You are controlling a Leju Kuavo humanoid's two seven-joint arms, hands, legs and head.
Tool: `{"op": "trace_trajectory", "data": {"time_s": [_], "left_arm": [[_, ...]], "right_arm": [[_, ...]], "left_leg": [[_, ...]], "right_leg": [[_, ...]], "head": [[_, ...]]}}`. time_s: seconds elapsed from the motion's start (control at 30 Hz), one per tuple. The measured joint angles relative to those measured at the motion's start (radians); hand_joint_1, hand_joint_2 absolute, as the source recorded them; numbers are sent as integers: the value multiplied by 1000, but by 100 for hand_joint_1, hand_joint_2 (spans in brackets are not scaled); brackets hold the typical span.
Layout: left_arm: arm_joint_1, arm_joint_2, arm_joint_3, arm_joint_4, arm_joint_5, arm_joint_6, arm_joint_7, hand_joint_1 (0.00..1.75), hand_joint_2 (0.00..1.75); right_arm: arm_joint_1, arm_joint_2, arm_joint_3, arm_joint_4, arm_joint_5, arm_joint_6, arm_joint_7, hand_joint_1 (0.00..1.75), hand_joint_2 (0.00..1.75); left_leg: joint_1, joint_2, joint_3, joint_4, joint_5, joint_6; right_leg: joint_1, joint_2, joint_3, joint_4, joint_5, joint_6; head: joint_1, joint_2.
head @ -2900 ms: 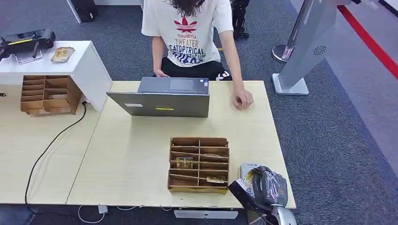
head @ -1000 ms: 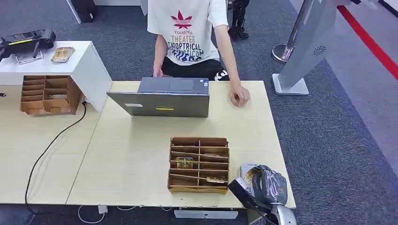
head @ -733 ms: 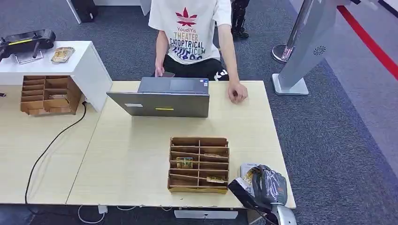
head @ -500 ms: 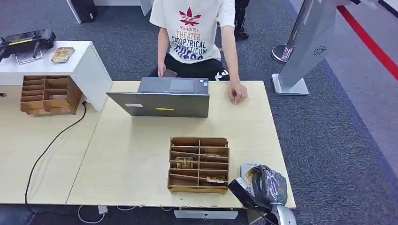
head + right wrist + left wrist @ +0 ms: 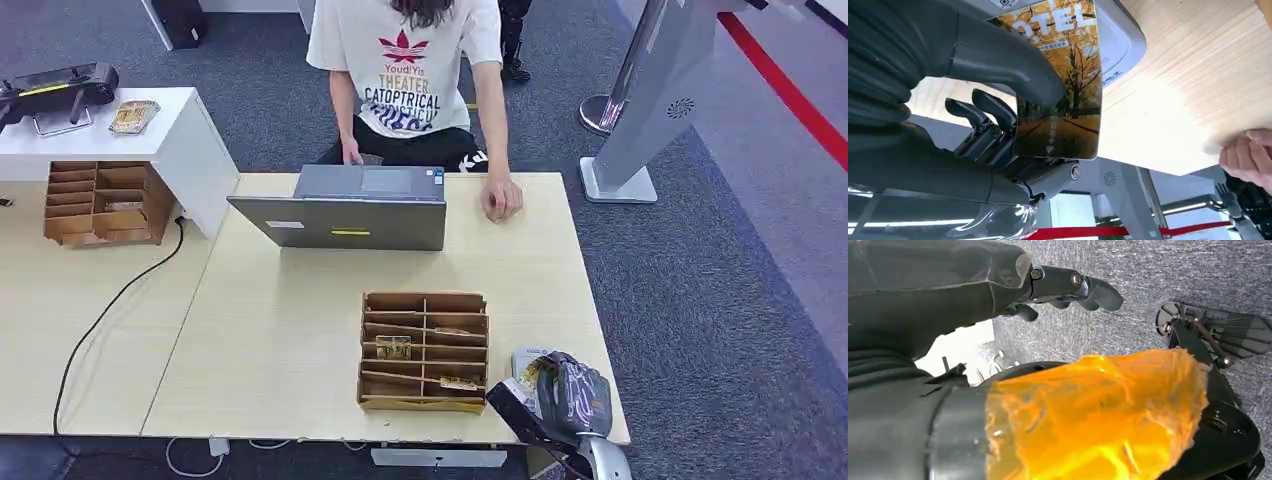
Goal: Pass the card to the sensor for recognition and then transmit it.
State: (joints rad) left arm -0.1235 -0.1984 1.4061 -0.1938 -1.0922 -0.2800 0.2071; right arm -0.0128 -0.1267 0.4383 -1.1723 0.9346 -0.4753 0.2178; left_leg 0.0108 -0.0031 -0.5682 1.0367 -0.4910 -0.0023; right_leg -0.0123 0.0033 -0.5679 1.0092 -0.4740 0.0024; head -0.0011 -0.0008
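At the desk's [image 5: 300,340] near right corner, the right hand [image 5: 572,397] pinches the card [image 5: 1060,85] over the grey sensor [image 5: 1120,37]; the left hand [image 5: 1068,287] hangs empty, fingers loosely apart.

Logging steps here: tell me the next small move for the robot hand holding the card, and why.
Probably lift the card off the grey sensor toward the person's hand across the table. The right robot hand holds the card against the sensor at the table's near corner, so handing over likely comes next.
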Motion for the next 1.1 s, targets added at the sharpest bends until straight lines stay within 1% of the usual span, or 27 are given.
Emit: {"op": "trace_trajectory", "data": {"time_s": [1.1], "left_arm": [[0,0,0,0,6,0,0,0,0]], "right_arm": [[-3,1,0,11,-2,1,0,175,175]], "left_leg": [[0,1,2,0,0,0]], "right_leg": [[0,0,0,0,0,0]], "head": [[0,0]]}}
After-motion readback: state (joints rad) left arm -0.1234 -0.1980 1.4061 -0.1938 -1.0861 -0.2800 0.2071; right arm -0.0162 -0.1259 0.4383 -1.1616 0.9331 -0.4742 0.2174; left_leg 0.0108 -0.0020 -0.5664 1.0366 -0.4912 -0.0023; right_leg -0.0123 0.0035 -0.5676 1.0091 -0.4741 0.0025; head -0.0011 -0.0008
